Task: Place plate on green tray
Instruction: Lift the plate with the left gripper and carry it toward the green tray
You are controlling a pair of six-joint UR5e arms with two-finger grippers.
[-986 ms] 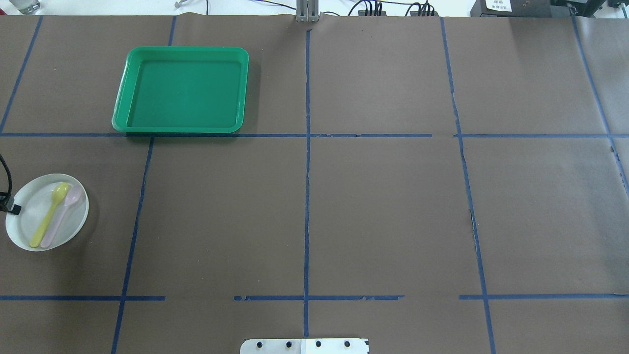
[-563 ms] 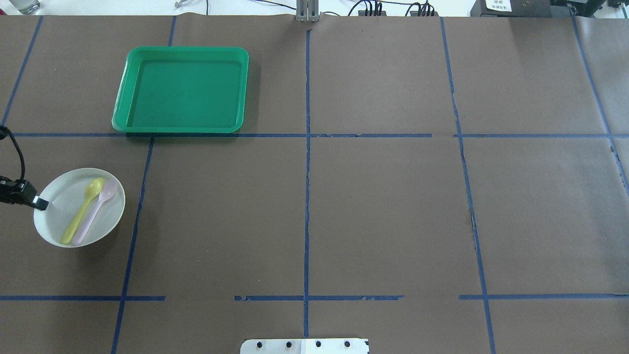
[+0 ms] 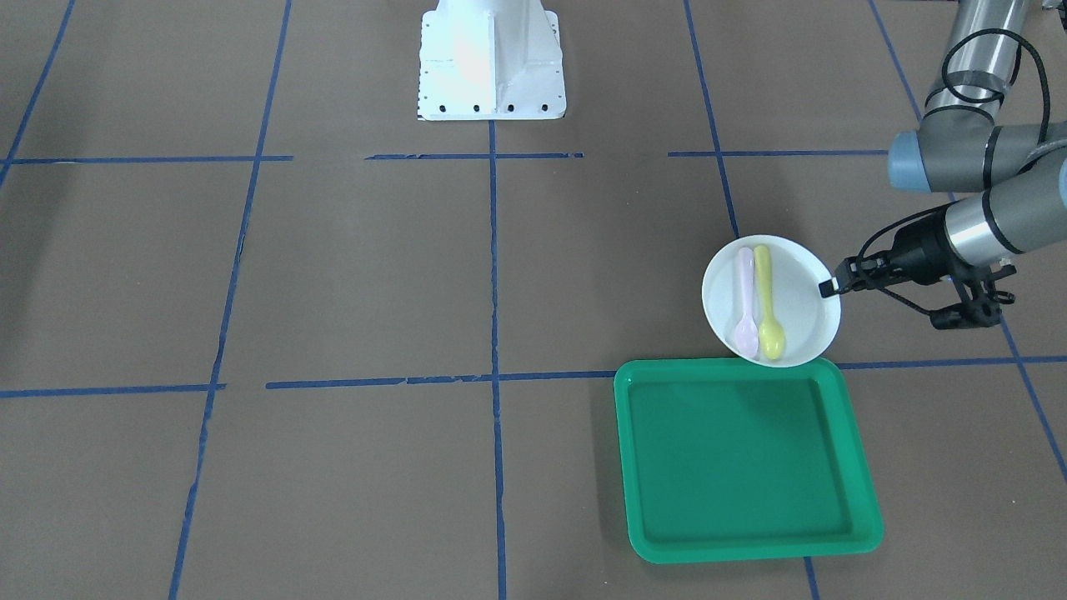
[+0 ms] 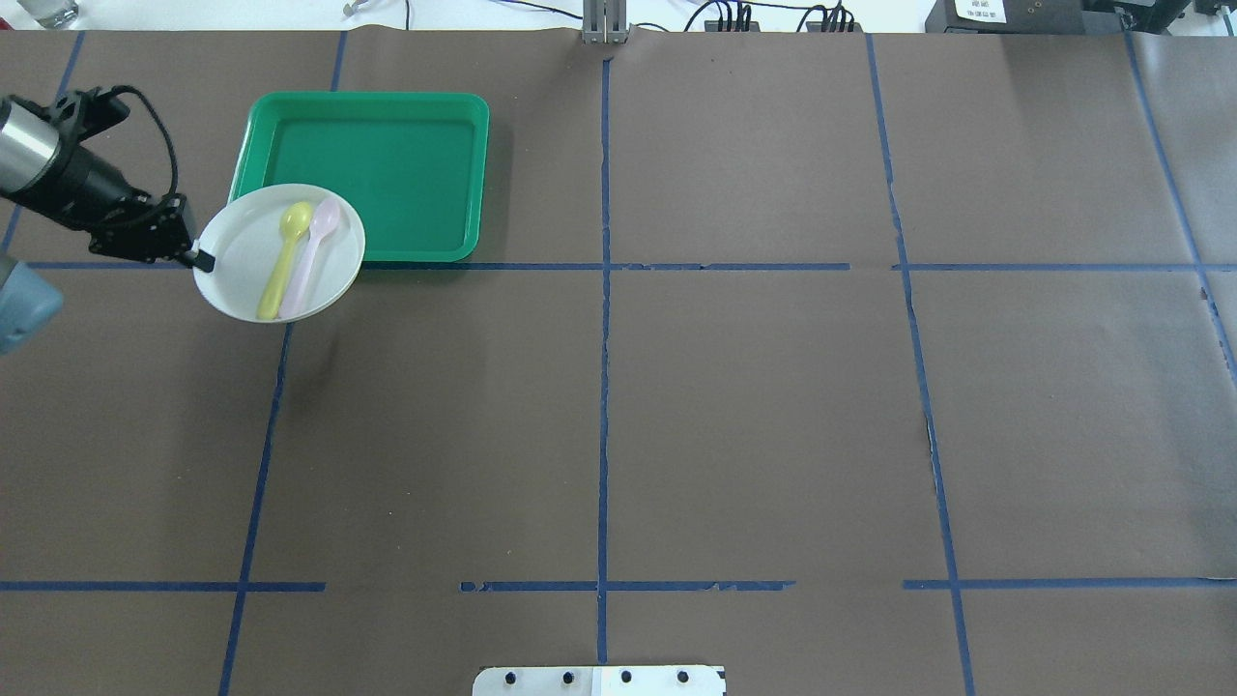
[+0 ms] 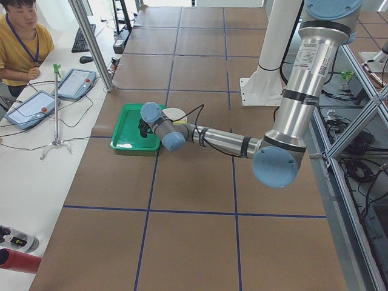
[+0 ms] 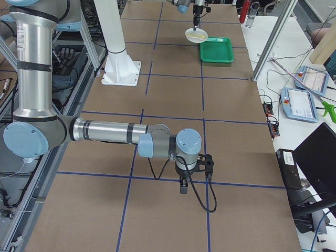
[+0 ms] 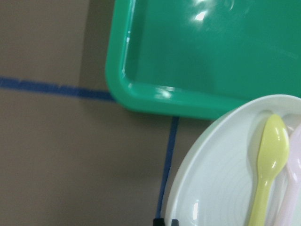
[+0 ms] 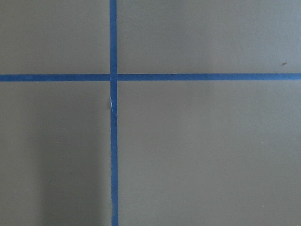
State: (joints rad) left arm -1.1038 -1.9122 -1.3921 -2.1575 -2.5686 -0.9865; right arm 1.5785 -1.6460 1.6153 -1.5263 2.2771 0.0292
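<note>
A white round plate (image 4: 237, 253) carries a yellow spoon (image 4: 283, 259) and a pink spoon (image 4: 311, 253). My left gripper (image 4: 201, 257) is shut on the plate's left rim and holds it above the table. The plate overlaps the near left corner of the glossy green tray (image 4: 416, 164). In the front-facing view the plate (image 3: 804, 310) hangs over the tray's (image 3: 742, 450) edge nearest the robot, with the left gripper (image 3: 828, 287) at its rim. The left wrist view shows the plate (image 7: 216, 188) beside the tray corner (image 7: 211, 56). My right gripper (image 6: 183, 187) shows only in the exterior right view, low over the table; I cannot tell its state.
The robot's white base (image 3: 490, 58) stands at the table's middle edge. Blue tape lines cross the brown table cover. An operator (image 5: 18, 42) sits beyond the table's far side, with tablets (image 5: 76, 82) and cables nearby.
My left gripper has carried the plate with both spoons from the table's left edge away from the robot and to the right, up to the tray's near left corner.
</note>
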